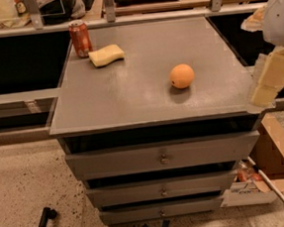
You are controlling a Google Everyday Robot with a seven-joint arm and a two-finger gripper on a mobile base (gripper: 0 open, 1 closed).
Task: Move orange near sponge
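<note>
The orange (181, 75) sits on the grey cabinet top (130, 96), right of centre, with its dark dimple facing front left. The pale yellow sponge (106, 55) lies flat at the back left of the top, well apart from the orange. My gripper (273, 78) hangs at the right edge of the view, just off the cabinet's right side and to the right of the orange. It touches nothing and holds nothing that I can see.
A red-orange soda can (80, 39) stands upright just left of the sponge. The cabinet has three drawers (161, 156) below. A cardboard box (280, 158) sits on the floor at the right. A rail (124, 20) runs behind the cabinet.
</note>
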